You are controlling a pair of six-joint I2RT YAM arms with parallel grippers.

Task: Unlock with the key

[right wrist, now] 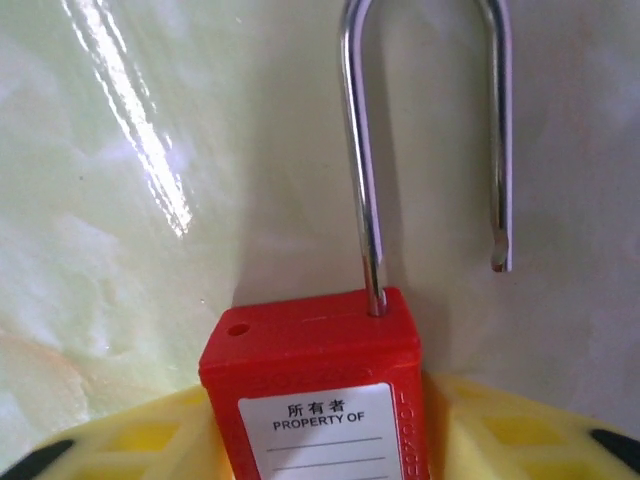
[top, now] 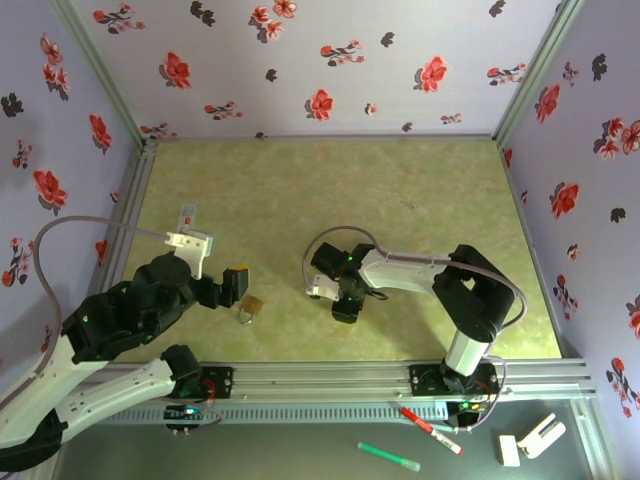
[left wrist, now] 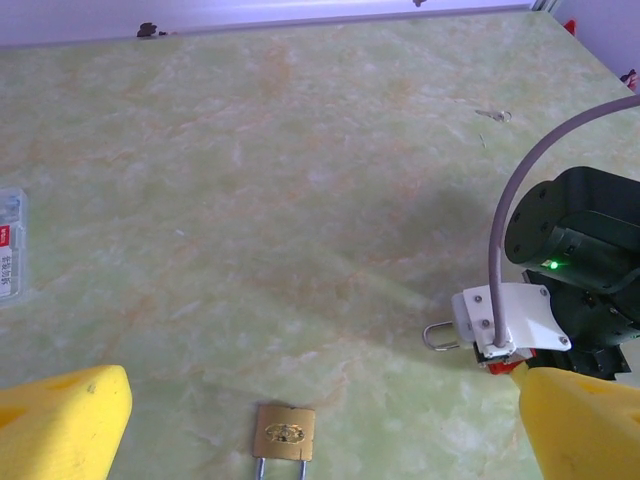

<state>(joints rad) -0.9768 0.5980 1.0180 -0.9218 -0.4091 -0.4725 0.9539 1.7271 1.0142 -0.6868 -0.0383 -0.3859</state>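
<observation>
My right gripper (right wrist: pixel 320 435) is clamped on the red padlock (right wrist: pixel 315 390), whose steel shackle (right wrist: pixel 365 160) stands with its free end out of the body. My left gripper (left wrist: pixel 320 415) hangs wide apart and holds nothing, over the brass padlock (left wrist: pixel 285 432) lying flat on the table (left wrist: pixel 250 200). I cannot find the key for certain, though a tiny grey fleck (left wrist: pixel 490 115) farther across the table may be it; I judge it light, stiff and slippery, best pinched across its rounded head.
</observation>
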